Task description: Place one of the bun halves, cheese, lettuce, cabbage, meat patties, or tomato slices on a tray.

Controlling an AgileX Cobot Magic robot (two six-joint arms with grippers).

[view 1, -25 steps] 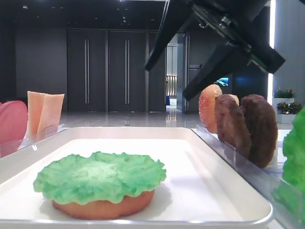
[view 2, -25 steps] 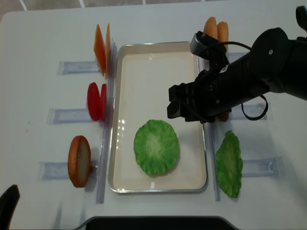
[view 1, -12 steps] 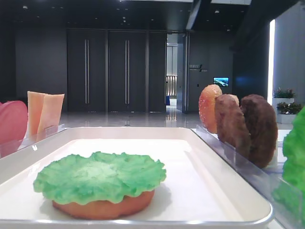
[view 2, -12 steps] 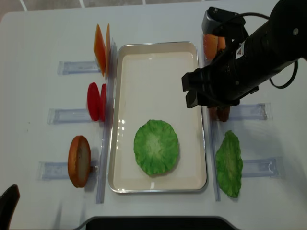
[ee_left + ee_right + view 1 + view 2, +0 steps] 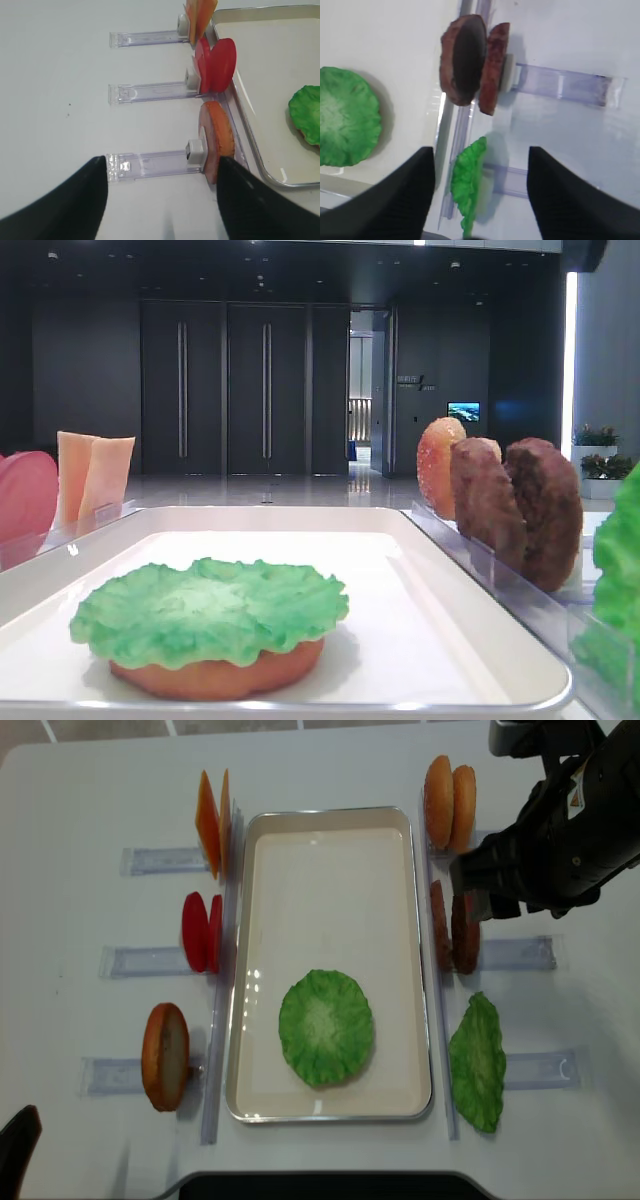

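Observation:
The white tray (image 5: 330, 860) holds a bun half (image 5: 215, 677) with a green lettuce leaf (image 5: 326, 1026) lying on it. My right gripper (image 5: 487, 892) hangs open and empty above the right racks, just beyond the two meat patties (image 5: 453, 927). In the right wrist view the patties (image 5: 470, 62) stand ahead of the gripper (image 5: 480, 150), and a second lettuce leaf (image 5: 469, 185) shows between the fingers far below. My left gripper (image 5: 161, 160) is open and empty over the table, near a standing bun half (image 5: 217, 137).
Clear racks flank the tray. On the left stand cheese slices (image 5: 212, 823), tomato slices (image 5: 201, 931) and a bun half (image 5: 166, 1055). On the right stand two bun halves (image 5: 449, 800), with the spare lettuce leaf (image 5: 477, 1062) nearer the front.
My right arm has swung from over the tray to the right and back, leaving the low exterior view. It stays open. The lettuce on the bun has not moved.

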